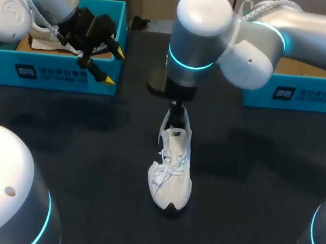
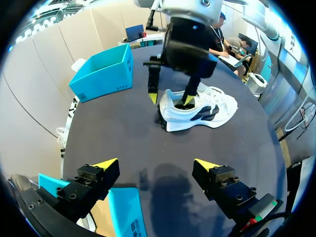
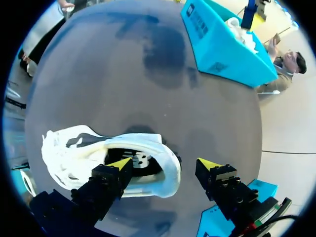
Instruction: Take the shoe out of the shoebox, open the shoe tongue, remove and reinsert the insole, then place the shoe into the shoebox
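The white shoe (image 1: 172,175) is sitting upright on its sole in the middle of the black table (image 1: 263,167), out of the box, with its toe pointing away from my right gripper (image 3: 165,163). I am holding that gripper over the heel with its fingers apart, straddling the heel's back wall: one yellow tip is dipping into the shoe's opening, the other is hanging outside (not pinching the wall, as far as I can see). My left gripper (image 2: 155,164) is hovering at the front edge of the blue shoebox (image 1: 68,77), fingers spread wide and gripping nothing. A second blue box (image 1: 305,96) is sitting at the far right.
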### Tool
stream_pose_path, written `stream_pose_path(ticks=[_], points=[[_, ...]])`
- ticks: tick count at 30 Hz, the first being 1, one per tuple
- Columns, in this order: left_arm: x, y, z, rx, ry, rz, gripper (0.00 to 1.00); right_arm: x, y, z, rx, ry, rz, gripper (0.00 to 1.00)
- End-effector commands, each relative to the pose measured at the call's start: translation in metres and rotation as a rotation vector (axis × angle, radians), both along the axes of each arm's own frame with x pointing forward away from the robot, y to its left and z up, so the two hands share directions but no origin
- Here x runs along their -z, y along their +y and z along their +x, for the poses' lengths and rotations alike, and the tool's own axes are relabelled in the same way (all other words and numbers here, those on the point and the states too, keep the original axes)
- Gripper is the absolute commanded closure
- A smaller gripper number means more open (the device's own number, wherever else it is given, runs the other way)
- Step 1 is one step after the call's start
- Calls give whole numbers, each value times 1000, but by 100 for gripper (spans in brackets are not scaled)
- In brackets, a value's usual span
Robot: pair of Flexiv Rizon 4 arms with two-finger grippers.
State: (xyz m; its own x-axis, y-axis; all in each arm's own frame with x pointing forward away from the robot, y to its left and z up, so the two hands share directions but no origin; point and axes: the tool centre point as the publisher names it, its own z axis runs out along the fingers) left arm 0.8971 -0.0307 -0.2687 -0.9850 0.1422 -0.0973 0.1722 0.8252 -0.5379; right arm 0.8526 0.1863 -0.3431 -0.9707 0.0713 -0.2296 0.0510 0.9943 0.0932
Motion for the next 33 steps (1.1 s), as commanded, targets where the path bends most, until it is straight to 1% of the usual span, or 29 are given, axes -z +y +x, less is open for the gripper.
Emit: stream_pose_path(ticks=[1,5,6,8,9,10,11,15,16,18,21,22,26,27,28,29,33], points=[[0,0,0,0,0,4,0,16,-3,8,-8,15,-8,19],[0,0,0,0,0,4,0,25,-7,12,-9,27,-19,22],[0,0,0,0,0,4,0,28,-7,13,-10,29,-23,25],[0,0,0,0,0,4,0,32,-9,15,-6,40,-25,37],[0,0,0,0,0,4,0,34,-9,15,-7,44,-32,48],[0,0,0,0,0,4,0,35,-10,15,-8,45,-34,52],[0,0,0,0,0,4,0,36,-11,16,-7,50,-37,54],[0,0,0,0,0,4,0,34,-11,16,-7,62,-43,55],[0,0,0,0,0,4,0,33,-12,16,-6,63,-44,57],[0,0,0,0,0,4,0,33,-13,17,-3,63,-45,66],[0,0,0,0,0,4,0,35,-13,18,-6,66,-56,71],[0,0,0,0,0,4,0,36,-13,17,-7,69,-59,71],[0,0,0,0,0,4,0,37,-13,17,-6,75,-72,77],[0,0,0,0,0,4,0,37,-13,17,-5,74,-72,83],[0,0,0,0,0,4,0,37,-13,17,-3,73,-72,93],[0,0,0,0,0,4,0,37,-13,17,-2,73,-73,100],[0,0,0,0,0,4,0,38,-13,18,7,65,-79,100]])
